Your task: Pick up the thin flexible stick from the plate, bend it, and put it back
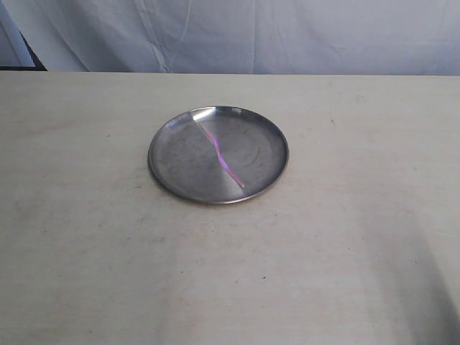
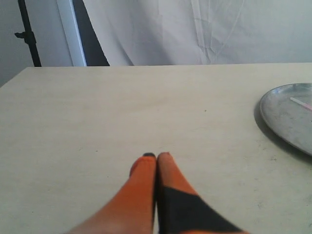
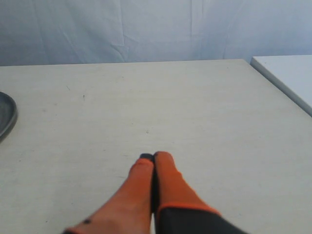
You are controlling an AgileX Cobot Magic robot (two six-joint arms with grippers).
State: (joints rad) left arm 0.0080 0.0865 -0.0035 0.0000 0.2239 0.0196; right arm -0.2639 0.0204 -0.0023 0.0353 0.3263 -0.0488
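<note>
The round silver plate point(image 1: 180, 154) sits mid-table in the exterior view. Across it lies the thin pink-to-purple stick point(image 1: 220, 154), slightly kinked, running diagonally. Neither arm appears in the exterior view. The left wrist view shows my left gripper point(image 2: 156, 156) shut with nothing between its orange fingers, hovering over bare table to the left of the plate point(image 2: 285, 117), where one end of the stick point(image 2: 301, 103) shows. My right gripper point(image 3: 153, 157) is likewise shut and empty, over bare table to the right of the plate's rim point(image 3: 7, 117).
A pale wooden table point(image 1: 323, 251) spreads all round the plate. A white cloth backdrop point(image 1: 251, 32) hangs behind it. A dark stand point(image 2: 29, 34) is past the table's far left corner. A white surface point(image 3: 287, 73) adjoins the table's right edge.
</note>
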